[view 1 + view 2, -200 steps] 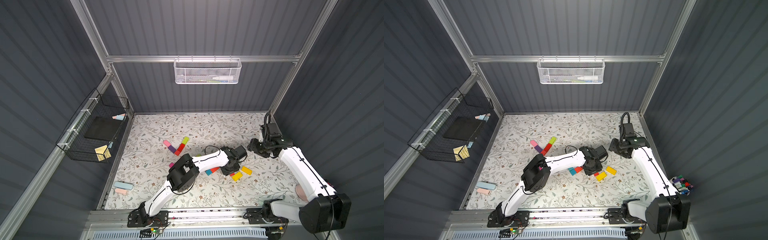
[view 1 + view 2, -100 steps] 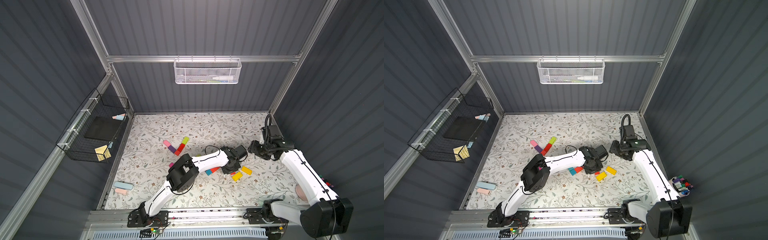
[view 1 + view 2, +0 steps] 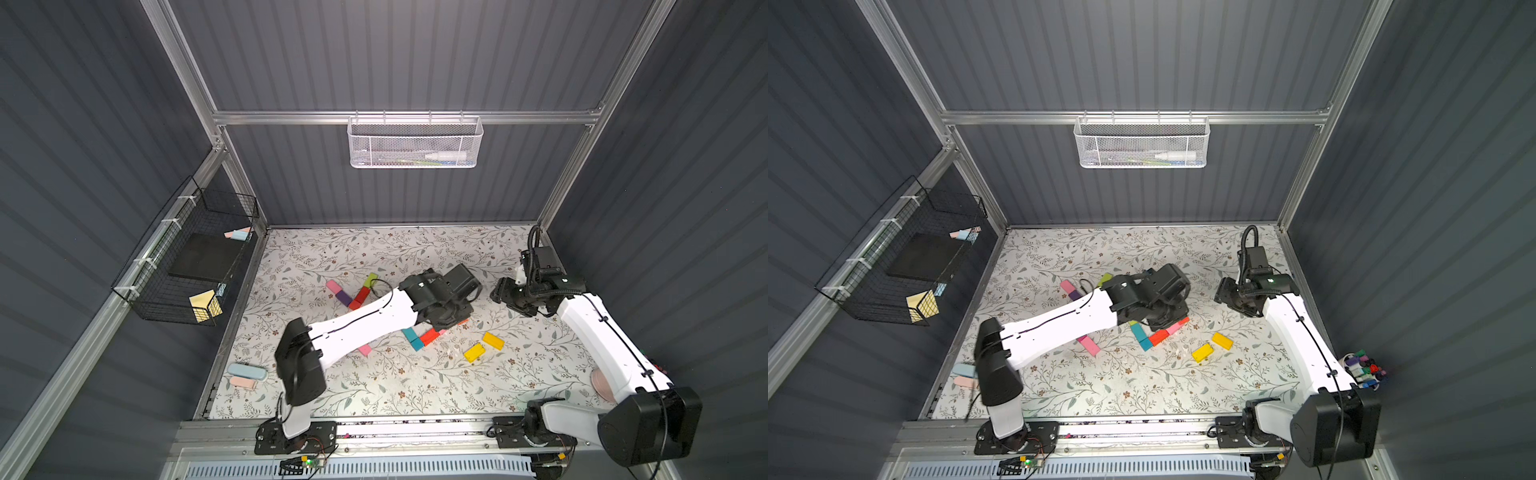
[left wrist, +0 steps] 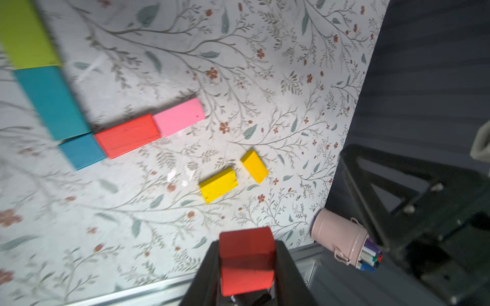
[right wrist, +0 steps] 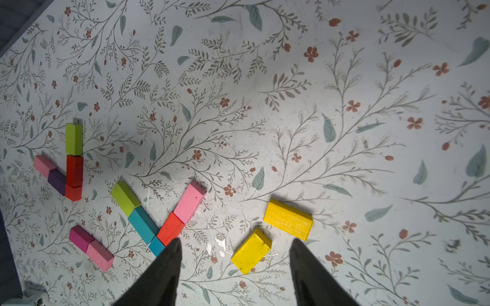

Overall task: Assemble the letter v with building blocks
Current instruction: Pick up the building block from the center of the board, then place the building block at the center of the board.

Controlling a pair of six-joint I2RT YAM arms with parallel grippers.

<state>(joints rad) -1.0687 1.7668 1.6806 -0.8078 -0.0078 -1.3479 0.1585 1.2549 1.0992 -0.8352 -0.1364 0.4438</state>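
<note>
Left jaws clenched on a small red block, held clear of the surface, mid-scene by the right tip of the middle V (lime, teal, orange-red, pink).

Right jaws spread, empty, hanging over two loose yellow blocks.

Step, as I read it: a picked block on its way to a placing spot. Likely target is the lone magenta-pink row, near left. The block would need setting square at the row's near end, as the point of a new V.

Only the left wrist view shows the grasp; both top views hide all but a bit of the block under the wrist. The right wrist view shows the row whole; in a top view the left arm covers most of it.
</note>
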